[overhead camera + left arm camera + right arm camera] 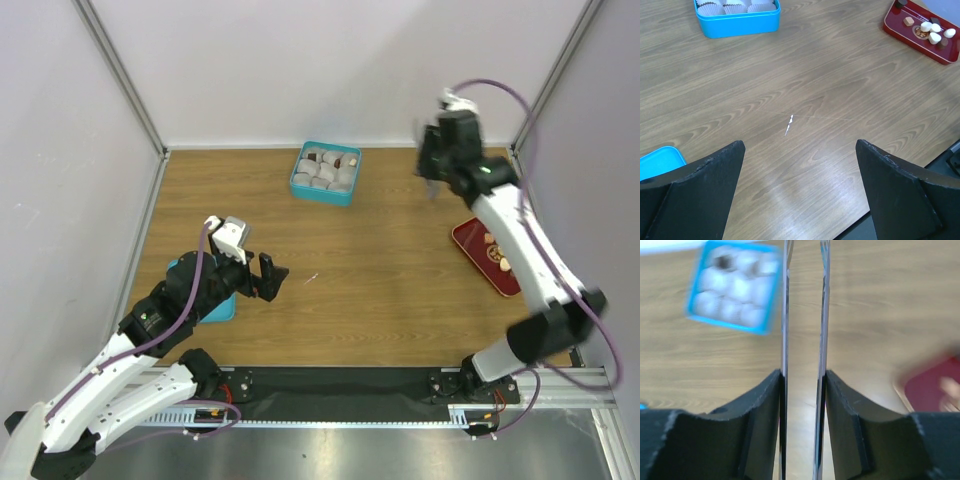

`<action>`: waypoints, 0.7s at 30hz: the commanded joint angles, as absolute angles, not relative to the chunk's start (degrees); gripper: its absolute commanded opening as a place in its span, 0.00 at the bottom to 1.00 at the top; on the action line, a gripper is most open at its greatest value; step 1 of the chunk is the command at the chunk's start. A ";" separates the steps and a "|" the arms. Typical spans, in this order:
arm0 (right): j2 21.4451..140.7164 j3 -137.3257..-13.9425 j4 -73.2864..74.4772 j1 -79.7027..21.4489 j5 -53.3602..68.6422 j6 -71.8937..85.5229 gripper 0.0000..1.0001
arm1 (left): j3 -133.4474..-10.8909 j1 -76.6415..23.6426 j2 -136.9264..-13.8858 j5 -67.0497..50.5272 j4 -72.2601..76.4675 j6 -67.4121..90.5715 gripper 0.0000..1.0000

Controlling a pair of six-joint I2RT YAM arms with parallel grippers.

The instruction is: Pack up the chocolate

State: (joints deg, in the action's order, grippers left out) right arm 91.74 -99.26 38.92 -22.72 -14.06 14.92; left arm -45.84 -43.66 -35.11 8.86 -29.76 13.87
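The wooden worktop (390, 300) is walled at 9, 12 and 3 o'clock, and its middle lies bare between the arms in the top view. The teal box (322, 193) sits at 12 o'clock, close to the back wall. It is filled with white paper cups (322, 176), and a few of these hold dark chocolate (313, 157).

The red tray (468, 236) lies at 3 o'clock near the right wall, partly under the right arm. Only the left wrist view shows its load well. There, pale and brown pieces cluster at the far end of the tray (912, 44).

A flat teal piece (218, 306) at 8 o'clock lies under the left arm, and only its corner shows in the left wrist view.

The left claw (271, 277) hangs at 8 o'clock with jaws spread wide, well above bare wood.

The right claw (436, 168) is raised at 2 o'clock and blurred from above. Only its own camera shows what it holds, a narrow grip on the metal tweezers (785, 305). Their blades stand slightly apart, and nothing visible sits between them.

A small white scrap (311, 279) lies near the centre.
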 commanded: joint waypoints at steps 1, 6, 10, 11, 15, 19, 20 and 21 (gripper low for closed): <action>81.09 -90.46 51.40 -17.86 -16.09 18.63 0.44 | -46.14 -43.59 -34.54 7.39 -28.21 12.83 1.00; 71.11 -79.73 57.30 -4.85 -11.88 16.62 0.46 | -46.06 -43.59 -34.45 5.72 -27.60 12.83 1.00; 69.96 -74.29 58.36 4.56 -6.52 13.54 0.46 | -45.97 -43.59 -34.72 4.22 -27.33 12.83 1.00; 69.96 -73.57 58.01 5.61 -5.46 13.27 0.46 | -45.97 -43.59 -34.80 4.04 -27.42 12.92 1.00; 71.45 -70.23 56.34 9.57 -1.32 12.75 0.47 | -45.88 -43.59 -34.98 3.60 -27.42 13.01 1.00; 72.33 -68.47 54.50 10.72 -0.53 12.66 0.48 | -45.79 -43.59 -34.98 3.69 -27.60 13.01 1.00; 72.33 -67.94 53.71 10.90 -0.61 12.57 0.48 | -45.79 -43.59 -34.98 3.87 -27.77 13.01 1.00; 72.60 -67.85 53.61 11.07 -0.53 12.66 0.48 | -45.70 -43.59 -34.98 4.04 -27.69 13.01 1.00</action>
